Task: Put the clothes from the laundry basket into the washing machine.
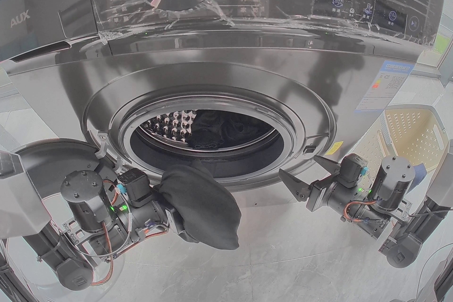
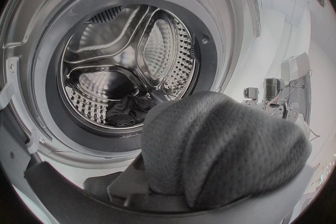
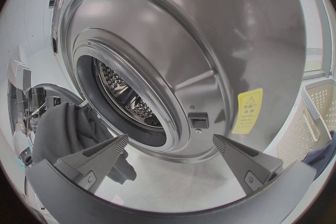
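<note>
Holding a dark grey garment [image 1: 207, 213] with the left gripper [image 1: 181, 215], fingers shut on it under the cloth, just below the washing machine [image 1: 226, 76] opening. Waiting with the right gripper [image 1: 302, 168], fingers wide apart and holding nothing, near the laundry basket [image 1: 415, 128]. Probably risking a snag here: dragging the drooping cloth against the door seal [image 1: 141, 154], or dropping it on the floor [image 1: 292, 241] through a loose hold.
</note>
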Robot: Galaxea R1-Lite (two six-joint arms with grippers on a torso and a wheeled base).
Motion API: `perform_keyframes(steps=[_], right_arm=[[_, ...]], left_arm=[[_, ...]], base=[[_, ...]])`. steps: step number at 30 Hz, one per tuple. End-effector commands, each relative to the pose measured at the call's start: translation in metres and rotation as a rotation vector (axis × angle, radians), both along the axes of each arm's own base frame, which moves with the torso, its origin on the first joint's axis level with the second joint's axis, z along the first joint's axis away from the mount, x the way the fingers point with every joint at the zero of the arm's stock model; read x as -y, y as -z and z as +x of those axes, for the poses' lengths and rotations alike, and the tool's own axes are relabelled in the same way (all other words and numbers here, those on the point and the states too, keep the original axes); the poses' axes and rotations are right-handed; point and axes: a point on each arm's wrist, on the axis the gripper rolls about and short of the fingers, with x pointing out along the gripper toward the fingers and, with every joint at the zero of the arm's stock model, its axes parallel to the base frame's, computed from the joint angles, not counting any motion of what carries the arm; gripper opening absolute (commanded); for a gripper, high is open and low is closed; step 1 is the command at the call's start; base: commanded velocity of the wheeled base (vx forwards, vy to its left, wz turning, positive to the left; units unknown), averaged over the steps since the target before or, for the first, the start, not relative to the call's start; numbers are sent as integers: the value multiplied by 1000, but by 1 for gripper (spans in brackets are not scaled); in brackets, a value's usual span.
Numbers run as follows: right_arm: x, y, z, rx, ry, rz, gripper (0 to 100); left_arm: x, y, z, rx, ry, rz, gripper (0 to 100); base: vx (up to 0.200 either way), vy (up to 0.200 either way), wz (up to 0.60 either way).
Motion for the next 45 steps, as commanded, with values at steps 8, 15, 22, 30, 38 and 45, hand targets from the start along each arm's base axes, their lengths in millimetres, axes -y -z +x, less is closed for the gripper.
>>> perform_keyframes(steps=[8,15,22,30,38,45], right_arm=[[-14,2,-13,-9,-65,-3,100],[-15,2,-18,-11,-81,-9,100],[-16,0,-18,-3,-84,-7,100],[-17,0,-18,-3,-88,-4,100],[-18,0,-19,-3,-91,-5,100],[-19,0,-19,-2,-93,-4,100]], left_arm=[[30,-1,48,75,-78,-54,0],[50,29,83,56,-86,-43,0],[79,37,135,149,-99,-113,0],[84,33,174,154,-140,-115,0],[86,7,216,194,-227,-142,0],[84,-2,228,222,-282,-164,0]], base=[[0,0,0],[0,0,0],[0,0,0],[0,0,0],[0,0,0],[0,0,0]])
